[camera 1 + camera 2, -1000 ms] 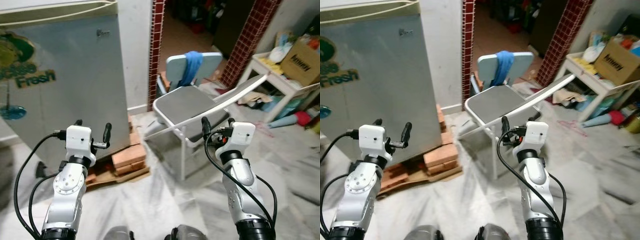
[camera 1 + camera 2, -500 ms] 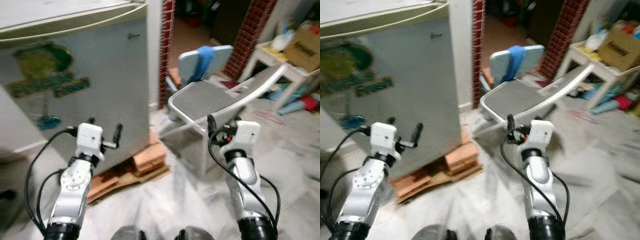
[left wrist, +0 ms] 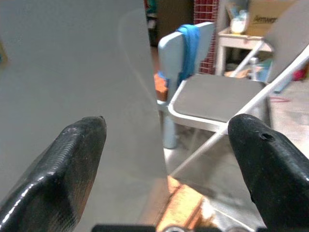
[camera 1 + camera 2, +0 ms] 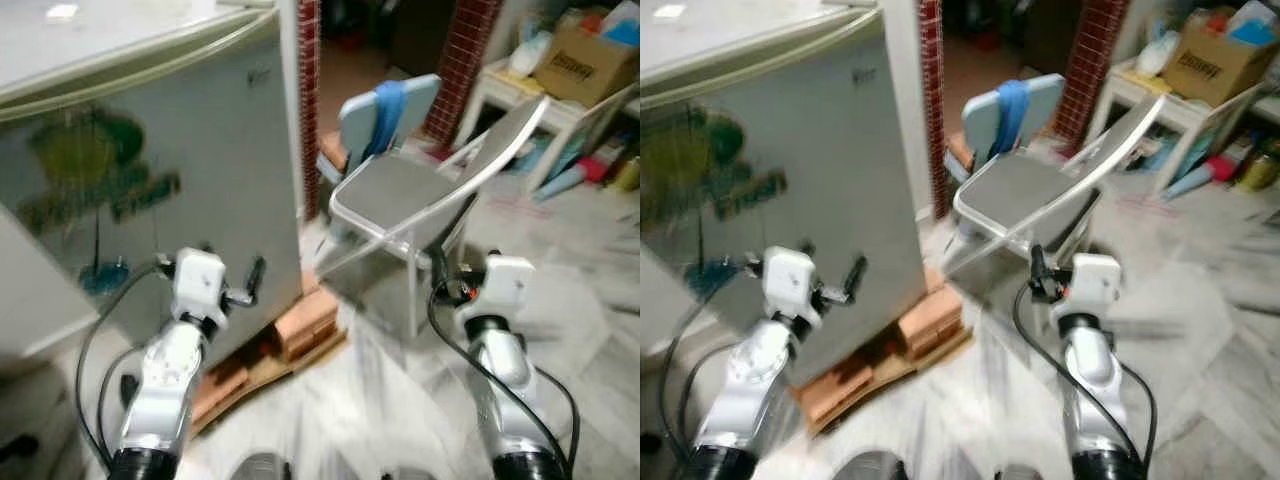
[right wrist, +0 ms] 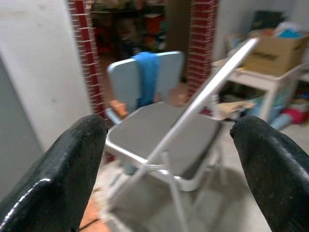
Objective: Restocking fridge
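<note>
The fridge [image 4: 150, 160] stands upright at far left, long axis vertical, its closed grey door facing the robot and slightly right. The door is smooth metal with a blurred green and yellow sticker [image 4: 95, 170]; its base rests on bricks [image 4: 305, 325] over flat cardboard on a pale marble floor [image 4: 1200, 330].

The left end effector [image 4: 228, 285] is raised just in front of the door's lower right part, fingers [image 3: 77, 159] spread wide and holding nothing, not touching the door. The right end effector [image 4: 1055, 275] is raised well right of the fridge, in front of a folding chair [image 4: 400, 195], fingers [image 5: 72, 164] likewise spread and empty.

The chair has a silver tube frame and flat grey seat. Behind it stands a pale blue plastic chair [image 4: 1015, 110] with a blue cloth [image 5: 147, 72] draped over its back. At far right, a white surface [image 4: 1160, 95] carries a cardboard box [image 4: 1215, 55]. Red brick pillars [image 5: 203, 38] frame a dark doorway.
</note>
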Controlling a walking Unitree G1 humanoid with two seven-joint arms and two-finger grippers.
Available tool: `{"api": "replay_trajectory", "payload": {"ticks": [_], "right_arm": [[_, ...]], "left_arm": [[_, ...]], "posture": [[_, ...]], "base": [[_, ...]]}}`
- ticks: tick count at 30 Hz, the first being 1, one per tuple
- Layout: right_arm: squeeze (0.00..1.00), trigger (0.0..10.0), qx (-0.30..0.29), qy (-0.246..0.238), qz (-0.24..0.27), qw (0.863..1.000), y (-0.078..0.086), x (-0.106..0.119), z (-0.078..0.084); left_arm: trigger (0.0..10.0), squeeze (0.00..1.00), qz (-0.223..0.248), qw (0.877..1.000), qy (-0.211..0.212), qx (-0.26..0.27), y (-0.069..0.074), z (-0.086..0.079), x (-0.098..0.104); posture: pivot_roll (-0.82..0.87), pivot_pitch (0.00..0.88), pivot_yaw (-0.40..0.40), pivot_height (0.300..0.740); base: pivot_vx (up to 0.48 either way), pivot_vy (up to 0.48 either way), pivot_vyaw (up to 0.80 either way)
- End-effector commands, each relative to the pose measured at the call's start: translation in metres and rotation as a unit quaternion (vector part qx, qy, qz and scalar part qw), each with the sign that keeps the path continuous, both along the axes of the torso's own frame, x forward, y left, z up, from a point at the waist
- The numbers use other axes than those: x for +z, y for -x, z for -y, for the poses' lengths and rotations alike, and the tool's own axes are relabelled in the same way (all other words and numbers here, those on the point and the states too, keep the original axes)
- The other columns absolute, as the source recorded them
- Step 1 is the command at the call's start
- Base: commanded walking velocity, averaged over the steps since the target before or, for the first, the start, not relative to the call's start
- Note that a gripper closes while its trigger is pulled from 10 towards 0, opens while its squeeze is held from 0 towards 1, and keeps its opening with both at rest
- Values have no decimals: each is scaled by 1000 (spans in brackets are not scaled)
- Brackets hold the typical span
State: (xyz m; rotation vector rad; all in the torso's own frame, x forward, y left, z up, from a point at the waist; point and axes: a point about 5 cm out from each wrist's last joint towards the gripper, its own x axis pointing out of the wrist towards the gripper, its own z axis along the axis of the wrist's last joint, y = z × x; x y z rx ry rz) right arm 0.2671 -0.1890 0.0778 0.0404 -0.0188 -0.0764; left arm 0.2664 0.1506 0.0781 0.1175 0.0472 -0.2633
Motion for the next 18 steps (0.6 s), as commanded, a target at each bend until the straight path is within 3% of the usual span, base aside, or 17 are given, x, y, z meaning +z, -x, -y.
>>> {"api": "replay_trajectory", "payload": {"ticks": [1,9,18], "right_arm": [[0,10000,22,-7,3,1000,-7,3,-10],[0,10000,26,-3,-1,1000,-11,3,-7],[0,10000,60,4,-4,998,-16,2,-16]], "left_arm": [[10000,0,-6,1000,-10,22,4,-15,-1],[10000,0,-10,999,-8,30,7,-21,-3],[10000,0,-10,999,2,47,11,-14,-4]], "posture": [[37,29,0,740],[52,19,-31,740],[67,2,-81,740]], "base": [[0,450,0],[0,448,0],[0,440,0]]}}
